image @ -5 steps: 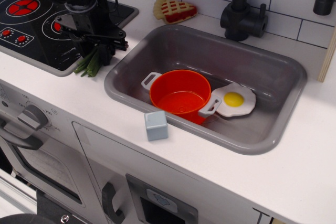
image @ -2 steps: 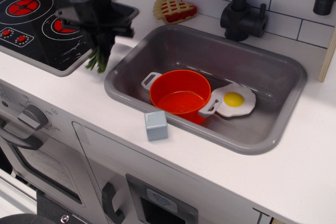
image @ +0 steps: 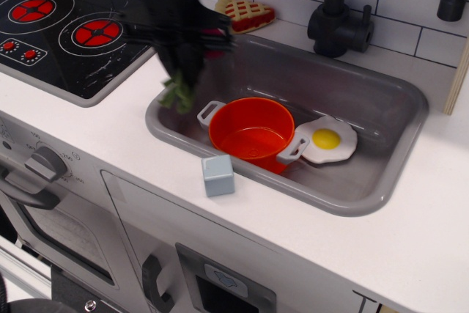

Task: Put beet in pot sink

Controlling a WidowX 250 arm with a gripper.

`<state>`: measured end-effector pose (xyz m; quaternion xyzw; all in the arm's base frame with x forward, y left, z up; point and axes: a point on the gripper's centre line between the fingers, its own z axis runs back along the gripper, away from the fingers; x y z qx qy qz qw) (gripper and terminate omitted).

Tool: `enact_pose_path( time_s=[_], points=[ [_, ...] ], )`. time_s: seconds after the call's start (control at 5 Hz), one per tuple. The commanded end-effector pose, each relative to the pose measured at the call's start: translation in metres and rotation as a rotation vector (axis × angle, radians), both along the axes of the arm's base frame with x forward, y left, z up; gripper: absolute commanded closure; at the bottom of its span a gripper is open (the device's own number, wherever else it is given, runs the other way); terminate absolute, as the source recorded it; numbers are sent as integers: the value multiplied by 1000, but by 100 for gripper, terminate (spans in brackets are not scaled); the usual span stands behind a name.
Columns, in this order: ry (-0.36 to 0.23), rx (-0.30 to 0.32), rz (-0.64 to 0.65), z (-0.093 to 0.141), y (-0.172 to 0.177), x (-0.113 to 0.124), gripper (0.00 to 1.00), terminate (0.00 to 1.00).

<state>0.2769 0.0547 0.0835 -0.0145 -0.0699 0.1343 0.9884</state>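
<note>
My gripper (image: 185, 55) is motion-blurred above the left end of the grey sink (image: 344, 203). It is shut on the beet (image: 178, 94). The green leaves hang below the fingers over the sink's left rim, and a bit of magenta bulb shows beside them. The orange-red pot (image: 251, 131) with light-grey loop handles stands upright and empty in the sink, just right of and below the beet. The beet is in the air, touching neither the pot nor the counter.
A toy fried egg (image: 327, 139) lies in the sink right of the pot. A small grey-blue cube (image: 218, 175) sits on the front counter. A pie slice (image: 244, 12) and a black faucet (image: 341, 23) stand behind the sink. The black stove (image: 58, 31) is on the left.
My gripper has lifted the beet off the stove's edge and carried it right, from beside the hob to above the sink's left end. The pot, egg and cube have not moved.
</note>
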Motion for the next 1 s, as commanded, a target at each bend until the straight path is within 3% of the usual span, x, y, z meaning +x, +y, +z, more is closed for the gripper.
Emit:
enact_pose_path(
  time_s=[0.0, 0.2, 0.4, 0.8],
  points=[
    [103, 82, 0, -25, -36, 10, 100, 0],
    [169, 92, 31, -40, -47, 11, 100, 0],
    [119, 74, 46, -27, -46, 9, 0, 0],
    [-4, 38, 126, 16, -34, 14, 0, 0]
  ],
)
